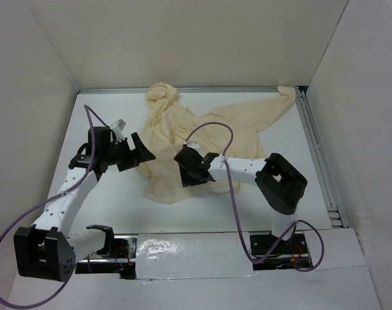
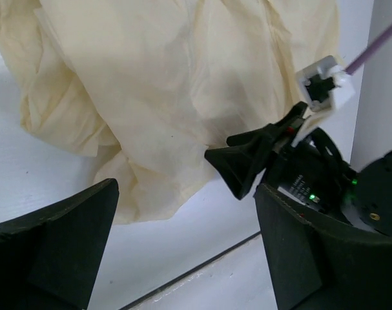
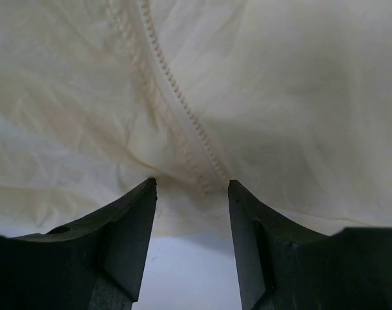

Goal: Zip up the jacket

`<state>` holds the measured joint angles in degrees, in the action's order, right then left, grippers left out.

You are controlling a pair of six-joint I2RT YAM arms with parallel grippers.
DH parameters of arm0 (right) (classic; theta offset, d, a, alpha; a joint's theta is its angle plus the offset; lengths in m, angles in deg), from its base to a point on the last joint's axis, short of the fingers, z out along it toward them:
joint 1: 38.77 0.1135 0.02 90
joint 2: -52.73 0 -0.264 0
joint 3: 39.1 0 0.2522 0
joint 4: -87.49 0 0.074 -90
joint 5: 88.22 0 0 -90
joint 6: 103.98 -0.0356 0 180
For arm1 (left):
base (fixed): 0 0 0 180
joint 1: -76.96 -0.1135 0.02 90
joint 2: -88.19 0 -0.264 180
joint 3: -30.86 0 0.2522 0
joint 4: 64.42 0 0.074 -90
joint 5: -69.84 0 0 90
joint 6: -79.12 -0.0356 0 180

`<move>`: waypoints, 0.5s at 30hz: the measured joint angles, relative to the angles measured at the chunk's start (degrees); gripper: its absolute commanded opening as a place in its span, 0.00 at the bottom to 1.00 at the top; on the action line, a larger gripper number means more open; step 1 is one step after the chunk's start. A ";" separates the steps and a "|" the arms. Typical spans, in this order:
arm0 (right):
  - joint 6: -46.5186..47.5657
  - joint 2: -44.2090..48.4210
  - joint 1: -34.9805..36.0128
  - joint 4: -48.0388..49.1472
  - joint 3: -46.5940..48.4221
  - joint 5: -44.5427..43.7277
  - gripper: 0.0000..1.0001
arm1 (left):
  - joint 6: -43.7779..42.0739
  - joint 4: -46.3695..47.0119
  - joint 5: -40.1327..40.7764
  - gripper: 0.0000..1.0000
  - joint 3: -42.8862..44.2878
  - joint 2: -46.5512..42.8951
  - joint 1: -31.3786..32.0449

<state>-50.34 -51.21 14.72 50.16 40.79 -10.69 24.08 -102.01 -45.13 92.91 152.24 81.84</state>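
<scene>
Standing by the table point(image 1: 108, 213), I see the jacket point(image 1: 202, 129) lying crumpled across the far middle of it. The hood point(image 1: 162, 95) is bunched against the back edge and 1 sleeve point(image 1: 273, 106) stretches to the far right corner — the other sleeve is lost in the folds and I cannot pick it out. The right gripper point(image 1: 188, 169) sits over the jacket's near part, so from above the cloth and hem under it are hidden. Its wrist camera is almost filled with cream fabric: a line of zipper teeth point(image 3: 183, 110) slants down toward the gap between the 2 black fingers point(image 3: 128, 232). These stand a moderate way apart with nothing pinched between them, their tips reaching over the hem above a strip of bare white table; whether they touch the cloth I cannot tell. The lower end of the teeth blurs into a fold, and I cannot make out the slider. The left gripper point(image 1: 143, 150) hovers at the jacket's left edge, spread wide and holding nothing — in its own view both fingers are cut off by the bottom of the frame. That view also catches the right gripper side-on, with a green light point(image 2: 310, 196) and a small label point(image 2: 296, 189) whose print is too small to read. A purple cable point(image 1: 212, 126) loops above the cloth.
</scene>
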 measured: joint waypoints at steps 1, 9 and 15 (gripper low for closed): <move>-0.04 -0.35 0.09 -0.09 0.04 -0.70 0.61 | 0.26 -0.50 0.26 0.99 -0.20 -1.36 0.37; -0.59 -0.46 1.14 -1.27 -0.15 -4.26 0.55 | 2.36 -2.38 2.32 0.99 -0.20 -3.08 2.67; 0.11 0.00 1.29 0.33 -2.34 -1.70 0.21 | 3.21 -3.17 3.76 0.99 -0.17 -3.08 3.17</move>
<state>-50.23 -51.21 16.01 50.48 38.45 -12.39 27.30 -105.18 -41.37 92.74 149.16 85.01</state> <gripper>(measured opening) 0.280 0.993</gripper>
